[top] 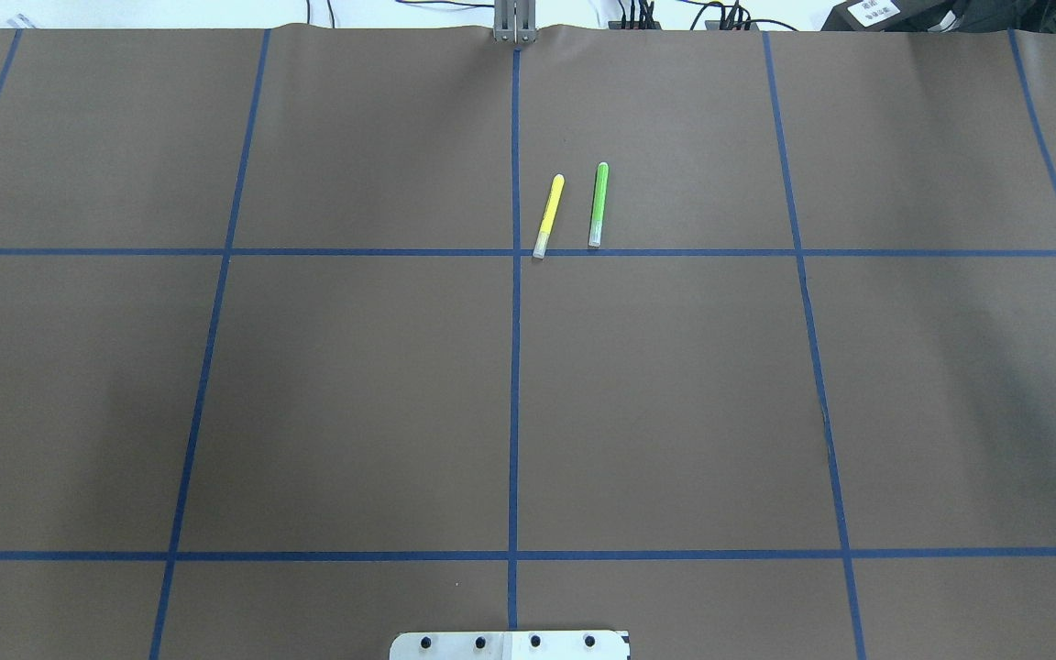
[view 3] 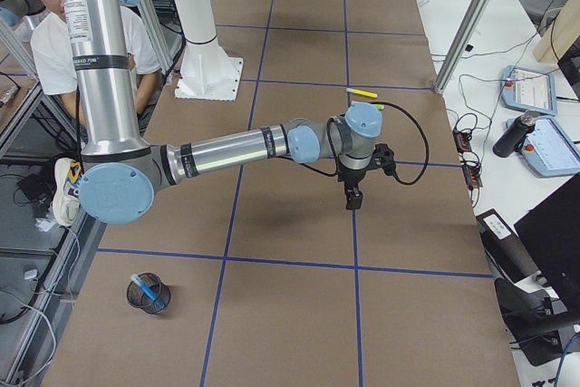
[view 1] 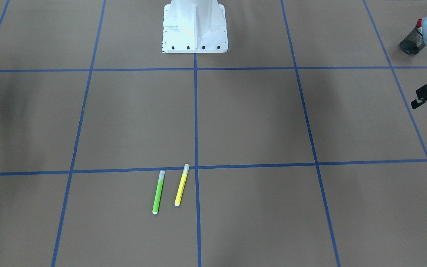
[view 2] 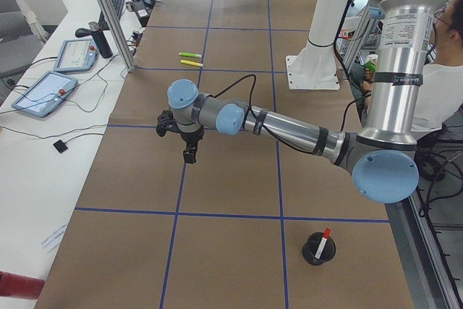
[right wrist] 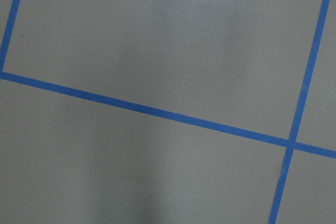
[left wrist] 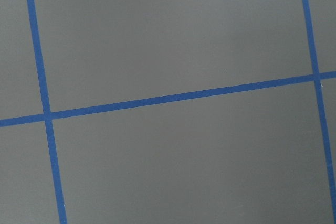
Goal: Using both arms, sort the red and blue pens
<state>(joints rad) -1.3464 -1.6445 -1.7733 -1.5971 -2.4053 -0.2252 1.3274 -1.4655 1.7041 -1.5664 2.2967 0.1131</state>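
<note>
The red pen (view 2: 324, 239) stands in a black mesh cup (view 2: 317, 251) near the robot's side of the table; the cup and red pen (view 1: 418, 25) also show in the front-facing view. The blue pen (view 3: 145, 285) lies in another black mesh cup (view 3: 150, 295) at the opposite end. My left gripper (view 2: 189, 154) hangs over bare table, fingers pointing down, nothing seen in it. My right gripper (view 3: 352, 200) hangs likewise above a blue tape line. Both are wide open. Both wrist views show only brown table and tape.
A green highlighter (top: 598, 204) and a yellow highlighter (top: 549, 215) lie side by side at the table's far middle. The white robot base (view 1: 195, 26) stands at the near edge. A seated person (view 3: 54, 43) is beside the table. Tablets and cables lie on the side bench.
</note>
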